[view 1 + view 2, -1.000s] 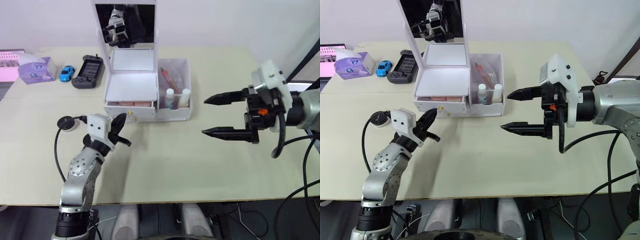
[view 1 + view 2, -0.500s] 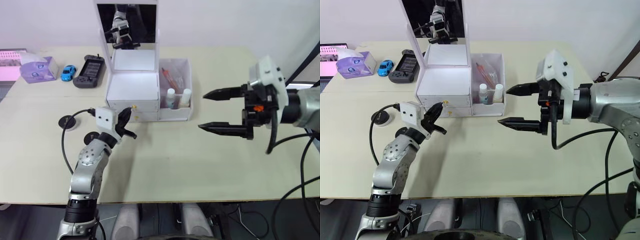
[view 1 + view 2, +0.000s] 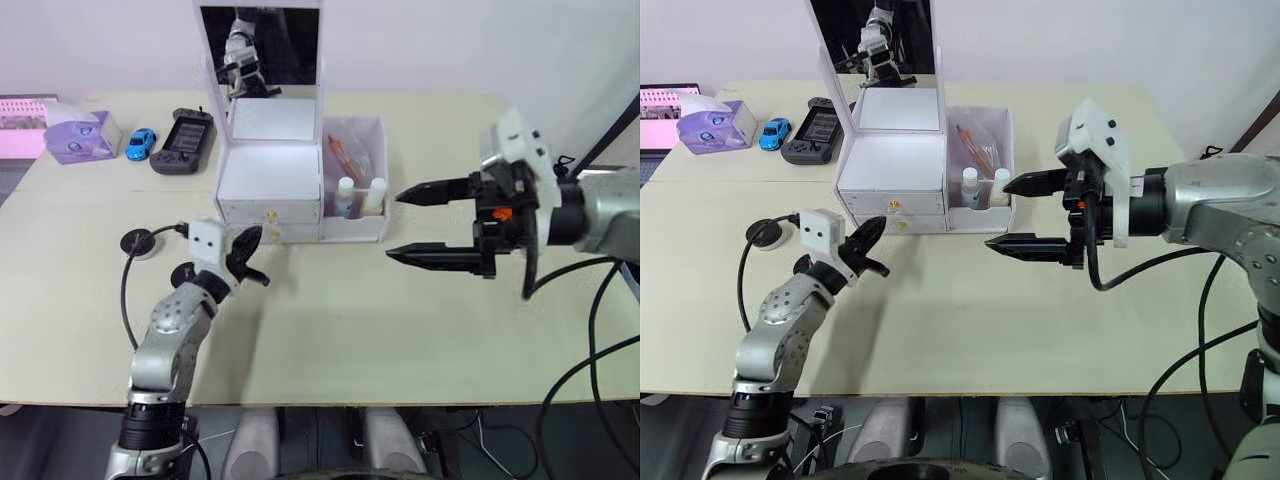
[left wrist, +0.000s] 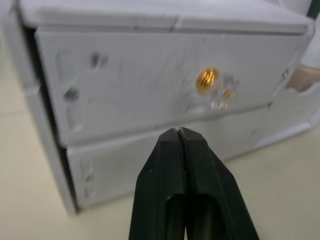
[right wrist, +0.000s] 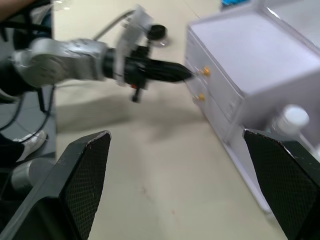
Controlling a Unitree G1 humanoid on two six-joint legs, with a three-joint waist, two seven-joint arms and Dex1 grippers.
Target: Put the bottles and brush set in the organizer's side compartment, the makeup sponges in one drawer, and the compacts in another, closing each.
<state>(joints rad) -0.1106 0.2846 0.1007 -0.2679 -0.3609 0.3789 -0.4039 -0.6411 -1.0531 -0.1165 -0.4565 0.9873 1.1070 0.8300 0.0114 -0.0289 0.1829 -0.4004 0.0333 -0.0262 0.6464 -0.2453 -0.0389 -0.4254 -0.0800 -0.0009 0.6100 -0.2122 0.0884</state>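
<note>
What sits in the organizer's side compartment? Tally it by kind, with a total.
bottles: 2
brush set: 1
Total: 3

Clutter at the table's (image 3: 330,330) far left corner — four small things

The purple tissue box (image 3: 76,136) serves as the landmark, sitting near the far left edge with a white tissue poking from its top. Just left of it, at the very edge, lies a pink item (image 3: 25,112) — what it is cannot be told. Right beside the box stands a little blue toy car (image 3: 140,143), and beyond the car, further from the box, a dark handheld game console (image 3: 181,142) lies flat
</note>
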